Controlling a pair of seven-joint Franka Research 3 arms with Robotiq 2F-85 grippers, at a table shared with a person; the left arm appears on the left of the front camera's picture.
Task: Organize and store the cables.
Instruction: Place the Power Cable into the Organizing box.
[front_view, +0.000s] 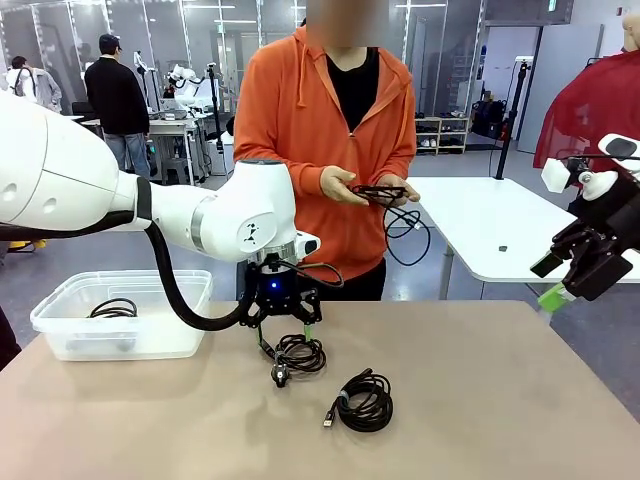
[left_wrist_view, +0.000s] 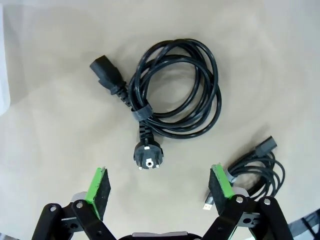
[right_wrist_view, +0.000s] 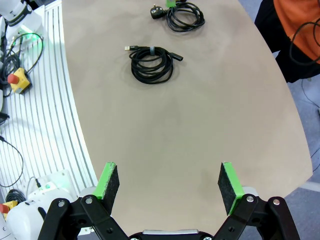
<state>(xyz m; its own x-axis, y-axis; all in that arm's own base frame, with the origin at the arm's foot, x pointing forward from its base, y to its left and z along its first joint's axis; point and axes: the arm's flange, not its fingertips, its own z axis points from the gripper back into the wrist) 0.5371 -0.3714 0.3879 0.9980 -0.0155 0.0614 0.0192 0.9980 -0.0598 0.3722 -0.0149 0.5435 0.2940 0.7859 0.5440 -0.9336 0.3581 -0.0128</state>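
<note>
A coiled black power cable (front_view: 298, 355) (left_wrist_view: 172, 95) (right_wrist_view: 184, 16) with a round plug lies mid-table. My left gripper (front_view: 288, 338) (left_wrist_view: 159, 191) hangs open just above it, the plug end lying between its green pads (left_wrist_view: 98, 190). A second coiled cable (front_view: 364, 400) (left_wrist_view: 256, 170) (right_wrist_view: 151, 62) with a metal tip lies nearer the front. A third cable (front_view: 113, 309) rests in the clear bin (front_view: 60, 322). The person holds another cable (front_view: 392, 205) in both hands. My right gripper (front_view: 558, 282) (right_wrist_view: 169, 184) is open and raised off the table's right edge.
The clear plastic bin stands at the table's left. The person in an orange hoodie (front_view: 300, 110) stands at the far edge. A white table (front_view: 500, 225) stands behind on the right. Bare brown tabletop (right_wrist_view: 200, 125) lies under my right gripper.
</note>
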